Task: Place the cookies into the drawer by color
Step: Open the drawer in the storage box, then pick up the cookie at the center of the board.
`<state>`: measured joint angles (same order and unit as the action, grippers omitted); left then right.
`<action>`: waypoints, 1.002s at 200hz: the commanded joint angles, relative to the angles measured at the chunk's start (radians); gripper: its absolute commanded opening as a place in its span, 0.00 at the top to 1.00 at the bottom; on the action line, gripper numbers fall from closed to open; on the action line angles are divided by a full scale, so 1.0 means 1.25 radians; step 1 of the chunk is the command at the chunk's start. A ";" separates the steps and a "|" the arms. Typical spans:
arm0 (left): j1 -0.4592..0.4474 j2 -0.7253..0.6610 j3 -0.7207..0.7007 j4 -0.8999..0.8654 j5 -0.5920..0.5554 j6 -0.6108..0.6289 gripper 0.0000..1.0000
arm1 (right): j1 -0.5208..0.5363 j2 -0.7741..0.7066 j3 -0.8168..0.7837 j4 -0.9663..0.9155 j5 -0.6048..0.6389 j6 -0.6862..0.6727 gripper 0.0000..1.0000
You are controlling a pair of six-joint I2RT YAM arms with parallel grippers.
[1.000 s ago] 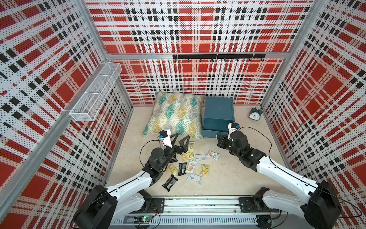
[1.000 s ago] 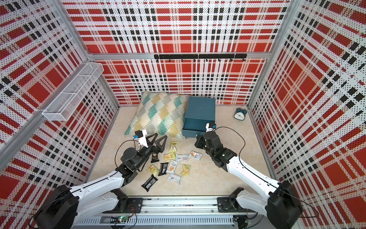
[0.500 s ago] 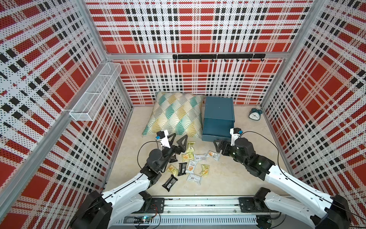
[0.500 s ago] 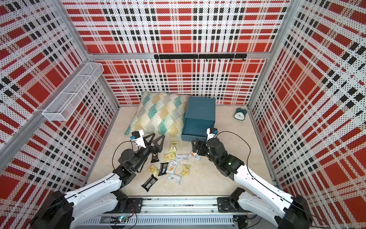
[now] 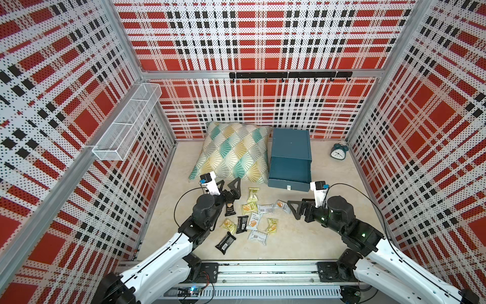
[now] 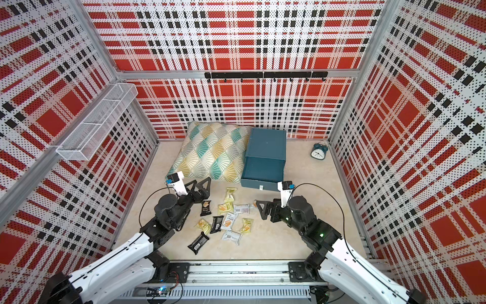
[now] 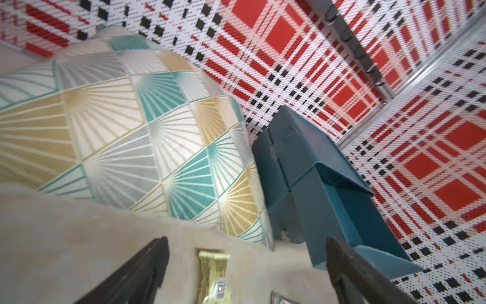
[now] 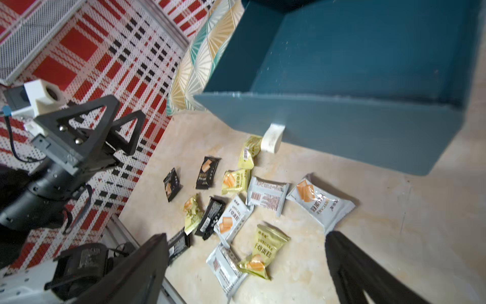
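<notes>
Right wrist view: right gripper (image 8: 246, 235) has its two black fingers (image 8: 142, 265) spread wide and holds nothing. A white packet (image 8: 319, 202) lies just past one fingertip, at the edge of the cookies (image 8: 236, 210); contact cannot be confirmed.

Left gripper (image 5: 227, 185) is likewise parted wide and empty, and sits between the cushion (image 5: 234, 152) and the packets. From its wrist camera, a yellow packet (image 7: 213, 273) lies on the floor (image 5: 302, 237) ahead, framed by the two fingers.

All cookies visible lie on the beige floor between the two arms, in a loose cluster, none inside the drawer (image 5: 289, 171). Wrappers are black, yellow and white, and several overlap. The black ones sit toward the left arm's side. One black packet (image 5: 225, 243) lies slightly apart at the near edge.

The teal chest of drawers (image 5: 290, 143) stands at the back wall. One drawer is pulled out toward the cluster, and its white handle (image 5: 288, 187) is just beyond the farthest yellow packet. The left wrist view places this drawer directly under the top panel.

The patterned cushion leans just beside the chest, on its left. An alarm clock (image 5: 338, 152) stands in the back right corner, apart from the chest. A wire basket (image 5: 126, 123) hangs on the left wall and a black hook rail (image 5: 289, 75) on the back wall.
</notes>
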<state>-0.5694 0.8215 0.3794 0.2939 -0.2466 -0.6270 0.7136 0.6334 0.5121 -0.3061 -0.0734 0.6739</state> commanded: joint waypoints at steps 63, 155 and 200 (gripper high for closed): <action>0.101 -0.028 -0.029 -0.400 -0.177 -0.270 0.03 | 0.086 -0.058 -0.162 0.131 -0.040 -0.037 0.00; 0.184 0.223 0.050 -0.604 -0.251 -0.474 0.14 | 0.299 0.116 -0.152 0.256 0.135 -0.086 0.00; 0.203 0.307 0.077 -0.631 -0.249 -0.483 0.23 | 0.359 0.184 -0.147 0.324 0.206 -0.091 0.00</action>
<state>-0.3267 1.1698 0.4526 -0.4419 -0.5396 -1.2041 1.1347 0.8391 0.2966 0.0193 0.1081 0.5762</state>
